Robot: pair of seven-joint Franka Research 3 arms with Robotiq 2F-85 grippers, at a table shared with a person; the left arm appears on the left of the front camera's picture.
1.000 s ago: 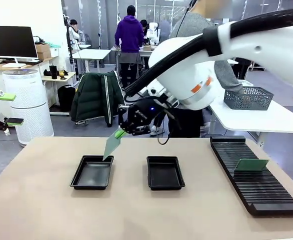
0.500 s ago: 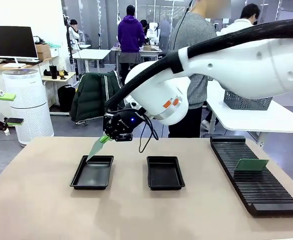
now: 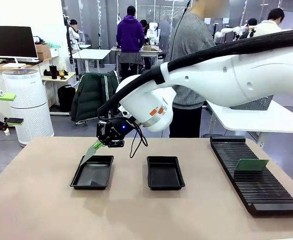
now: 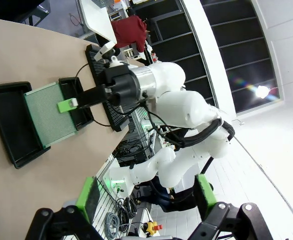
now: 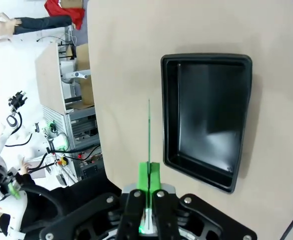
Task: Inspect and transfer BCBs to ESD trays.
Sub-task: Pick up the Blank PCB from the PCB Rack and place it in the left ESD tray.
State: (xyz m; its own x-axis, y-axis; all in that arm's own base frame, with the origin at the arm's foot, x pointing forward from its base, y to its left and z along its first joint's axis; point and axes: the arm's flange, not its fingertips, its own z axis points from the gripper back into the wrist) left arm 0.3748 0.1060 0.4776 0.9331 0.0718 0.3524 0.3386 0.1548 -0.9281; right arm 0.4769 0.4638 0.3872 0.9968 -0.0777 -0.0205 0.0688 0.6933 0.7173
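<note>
R arm [image 3: 226, 75], the big white bulk, sweeps in from the right of the front view and blocks the mid-body of a person in grey [image 3: 189, 45] standing behind the surface, plus most of a grey mesh basket [image 3: 259, 104] on a white side table [image 3: 256, 122]; the arm's shoulder end is cut off at the picture edge. The tan surface [image 3: 136, 215] is plain and matte, w/ its near and side edges cropped. The room behind is an open lab w/ more desks, a dark monitor [image 3: 11, 42], a white cylindrical air unit [image 3: 29, 105], a dark green jacket [image 3: 96, 97] slung over a chair and ppl farther back, too small to read. A long black ribbed rack [image 3: 256, 185] lies along the right of the surface, w/ the racked BCB [image 3: 251, 165] standing in its slots, lower edge hidden in them. The ESD trays sit side by side mid-surface, apart: left tray [image 3: 92, 172] and right tray [image 3: 165, 172]. The held BCB [image 3: 90, 154] hangs tilted over the left tray's far-left corner, low end down near the rim; can't tell if it touches. In the R wrist view it is edge-on, just a thin green line beside the tray's long rim, face unreadable; the L wrist view shows its speckled face over that tray. R pincer [image 3: 98, 145] is narrow, clamped on the held BCB's upper edge. L pincer [image 4: 146, 187] stands wide, finger roots cut by the bottom edge
</note>
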